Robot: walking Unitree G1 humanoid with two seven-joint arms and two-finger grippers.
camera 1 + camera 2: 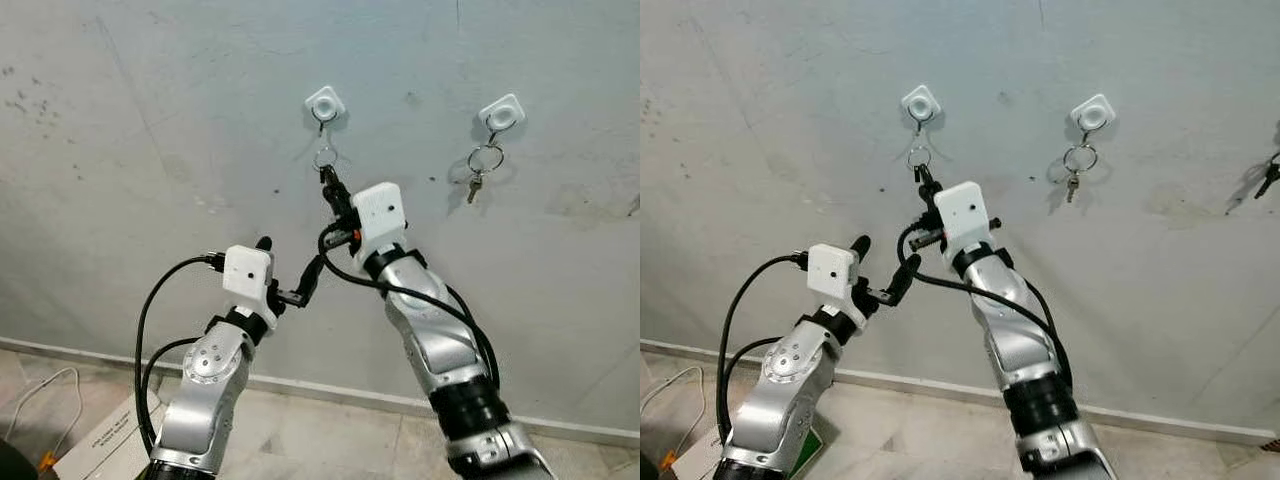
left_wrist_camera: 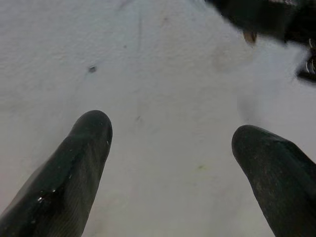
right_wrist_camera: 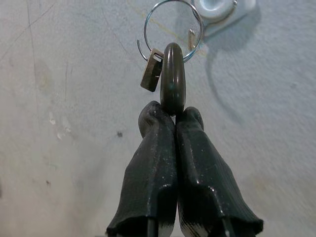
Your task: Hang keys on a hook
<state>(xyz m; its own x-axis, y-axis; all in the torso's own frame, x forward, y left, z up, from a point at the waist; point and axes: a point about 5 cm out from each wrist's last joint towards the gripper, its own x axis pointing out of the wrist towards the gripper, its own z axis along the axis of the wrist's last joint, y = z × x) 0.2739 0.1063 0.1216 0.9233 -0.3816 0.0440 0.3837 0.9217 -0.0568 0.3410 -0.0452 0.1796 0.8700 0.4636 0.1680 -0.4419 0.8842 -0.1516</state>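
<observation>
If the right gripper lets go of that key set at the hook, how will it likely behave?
The key set is loose pieces on a thin wire ring, so it would probably swing and dangle rather than hold position. It looks small and light. The right gripper pinches only the dark key head, which could pivot.

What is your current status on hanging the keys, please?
Right gripper shut on keys, ring just below left hook. Left gripper open, idle near wall. Nothing in the way.

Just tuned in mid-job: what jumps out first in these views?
The right gripper is raised to the wall, fingers shut on a dark key whose ring hangs at the white hook. To the robot's right, a second hook already carries keys. The left gripper hovers open near the bare wall, lower down.
</observation>
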